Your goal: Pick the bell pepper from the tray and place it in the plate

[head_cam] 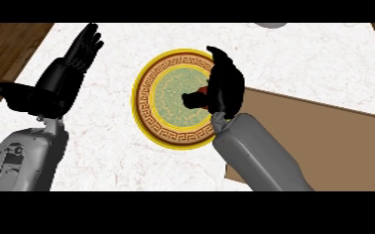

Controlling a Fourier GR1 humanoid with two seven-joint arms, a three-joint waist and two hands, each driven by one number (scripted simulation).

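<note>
The right hand (225, 82) hangs over the right half of the plate (162, 130), its fingers and thumb curled round the bell pepper (204, 89). Only a small red patch of the pepper shows between the black fingers, above the plate's green centre. The plate is round, with a yellow rim and a brown key-pattern band, and it sits on the white marbled counter (110, 158). Just to its right lies the brown tray (315, 121), partly covered by the right grey forearm (260, 156). The left hand (77, 59) rests at the view's left, fingers straight and pointing up, well apart from the plate.
</note>
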